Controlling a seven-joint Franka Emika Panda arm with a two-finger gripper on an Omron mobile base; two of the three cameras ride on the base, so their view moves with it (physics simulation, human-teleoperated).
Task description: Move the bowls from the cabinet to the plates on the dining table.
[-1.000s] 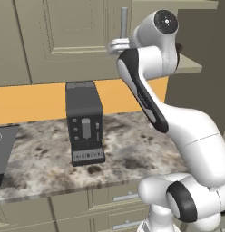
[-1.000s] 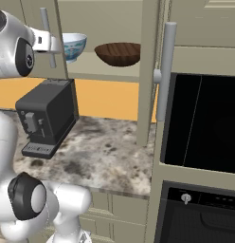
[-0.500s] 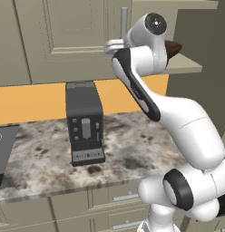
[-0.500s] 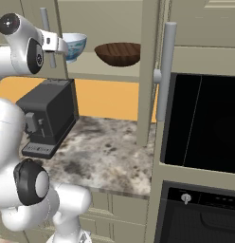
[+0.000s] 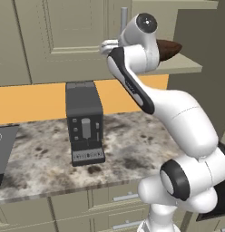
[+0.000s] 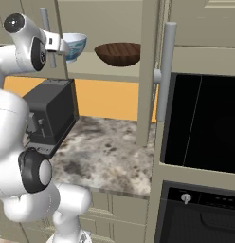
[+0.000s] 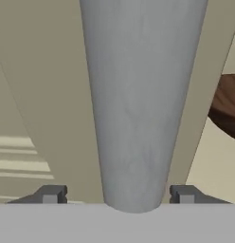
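Two bowls point(image 6: 118, 53) on the cabinet point(image 6: 110, 71) shelf, brown and blue-white; gripper point(image 7: 118, 194) spread around its handle point(image 7: 138, 104)

Left base cam sits behind-left of the arm, right base cam behind-right; both look forward and down, sharing the speckled stone counter point(image 5: 51, 154) point(image 6: 110, 152) and black coffee machine point(image 5: 84, 122) point(image 6: 50, 116). Hand cam sits tight against the vertical silver bar handle point(image 7: 140, 95).

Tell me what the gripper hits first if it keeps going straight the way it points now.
Most likely the silver bar handle of the cabinet door: it stands dead ahead between the gripper fingertips, which flank it, open. The door panel lies behind it. Depth to the handle is hard to judge.
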